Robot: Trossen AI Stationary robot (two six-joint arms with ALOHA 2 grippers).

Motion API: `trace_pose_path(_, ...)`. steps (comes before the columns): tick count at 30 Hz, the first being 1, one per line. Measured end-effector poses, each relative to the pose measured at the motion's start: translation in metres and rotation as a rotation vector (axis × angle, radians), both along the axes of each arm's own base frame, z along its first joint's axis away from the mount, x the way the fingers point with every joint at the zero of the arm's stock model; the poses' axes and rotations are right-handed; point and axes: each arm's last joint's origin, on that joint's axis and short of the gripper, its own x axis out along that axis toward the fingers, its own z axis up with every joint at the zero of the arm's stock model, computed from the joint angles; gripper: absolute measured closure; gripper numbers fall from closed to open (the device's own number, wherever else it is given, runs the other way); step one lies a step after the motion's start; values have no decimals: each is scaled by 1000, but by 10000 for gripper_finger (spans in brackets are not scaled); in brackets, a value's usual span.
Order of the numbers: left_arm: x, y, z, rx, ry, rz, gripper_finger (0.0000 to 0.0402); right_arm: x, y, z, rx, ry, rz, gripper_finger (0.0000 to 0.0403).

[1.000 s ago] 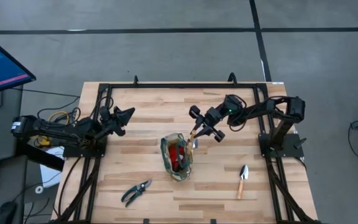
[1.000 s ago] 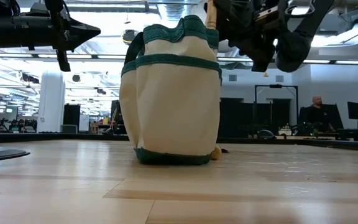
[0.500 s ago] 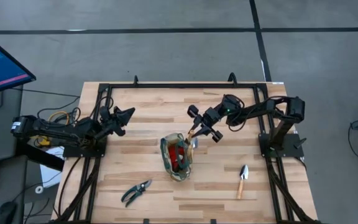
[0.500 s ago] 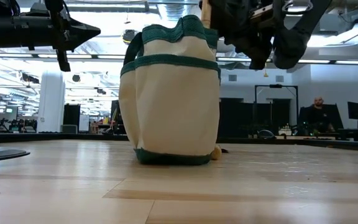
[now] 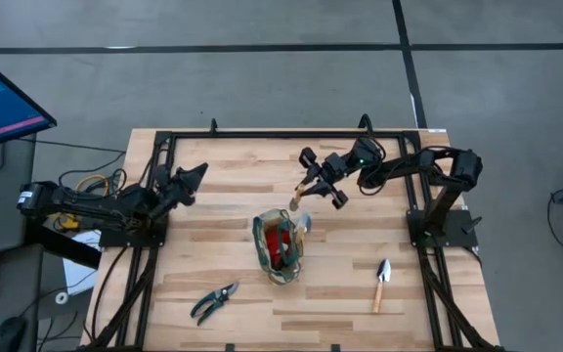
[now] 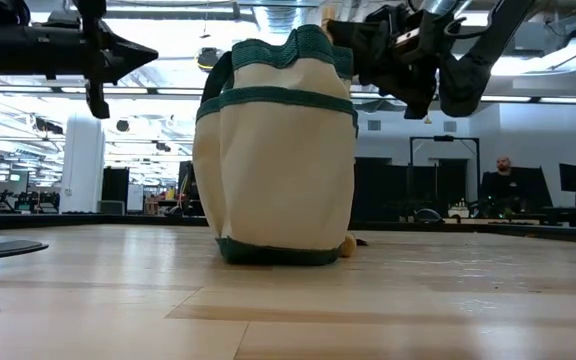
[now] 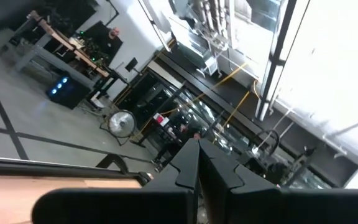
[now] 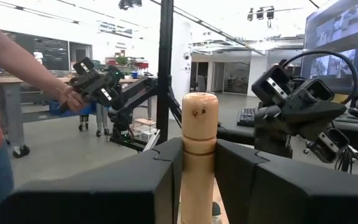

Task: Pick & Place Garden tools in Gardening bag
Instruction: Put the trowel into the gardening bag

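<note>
1. Pruning shears: lie flat near the table's near edge, left of centre, well apart from both arms. Not yet bagged.

2. Trowel: silver head, light handle, flat on the near right of the table. Not yet bagged.

3. Gardening bag: stands upright at the table's middle, mouth open, a red item already inside. A soft, narrow target; the low view shows its rim as a thin teal band at gripper height.

4. Wooden-handled tool: clamped between the fingers of the right gripper, which hangs in the air just beyond the bag's far rim. The jaws are closed tight on the light handle, whose round end stands clear of the fingers; the metal head is not clearly visible.
   Risks, as judged:
   - The tool looks offset from the mouth; released here, it would likely land on the table or strike the rim.
   - A head dragged across the soft wall could tip or push the bag over.
   - A smooth round handle may swivel in a two-finger pinch.

5. Left gripper: parked above the far left of the table, fingers pressed together, nothing in them.
</note>
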Motion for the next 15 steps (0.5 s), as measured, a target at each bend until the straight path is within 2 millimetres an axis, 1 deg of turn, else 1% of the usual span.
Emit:
trace_pose_path(3, -1, 0, 2, -24, -37, 1, 394, 0, -2, 1, 4, -8, -25, 340)
trace_pose_path(6, -3, 1, 4, -32, -73, 8, 394, 3, -5, 8, -4, -34, -31, 340)
trace_pose_path(11, -5, 1, 7, -37, -110, 11, 394, 12, 2, 22, -34, -80, 9, 340)
trace_pose_path(15, -7, 2, 8, -64, -132, 43, 394, 15, 4, 26, -58, -104, 16, 340)
